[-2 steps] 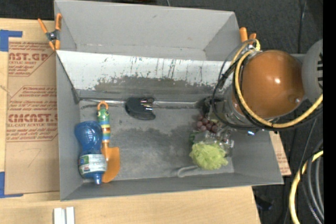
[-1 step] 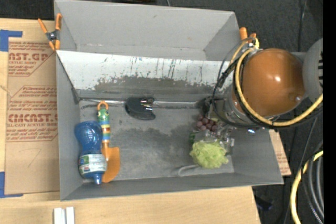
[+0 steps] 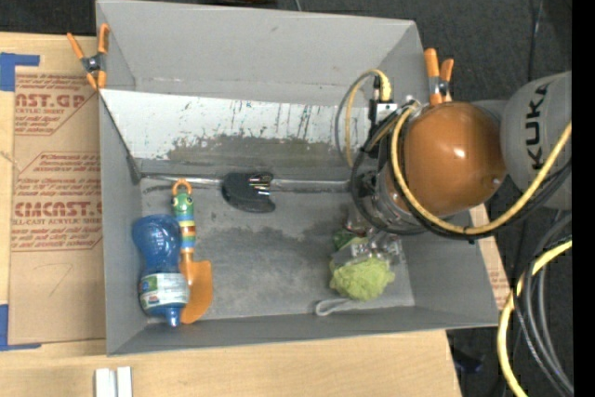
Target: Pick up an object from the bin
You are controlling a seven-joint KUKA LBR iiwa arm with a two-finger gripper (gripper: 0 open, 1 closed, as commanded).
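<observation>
Green and fuzzy, a soft lump (image 3: 363, 279) lies on the floor of the grey metal bin (image 3: 279, 42), and we take it as our landmark. In the camera view the pincer (image 3: 375, 242) hangs right above the lump's upper edge, close enough that the two may be touching, though we cannot say so for certain. Whether the pincer is open or closed we cannot tell, since the wrist's round orange cover (image 3: 451, 158) and its cables hide most of it from above. A pale cord loop (image 3: 330, 306) trails from the lump's lower left side. Up and to the left of the lump rests a small dark rounded thing (image 3: 249, 191). Far to its left lie a blue plastic bottle (image 3: 156, 270) and, touching that bottle, an orange-bladed scoop (image 3: 191, 256).

We judge this to be the approach step, with the lump as the likely target and nothing lifted yet. The next move calls for a straight descent centred on the lump, a firm close into its soft bulk, and a lift that clears the nearby bin wall.
</observation>
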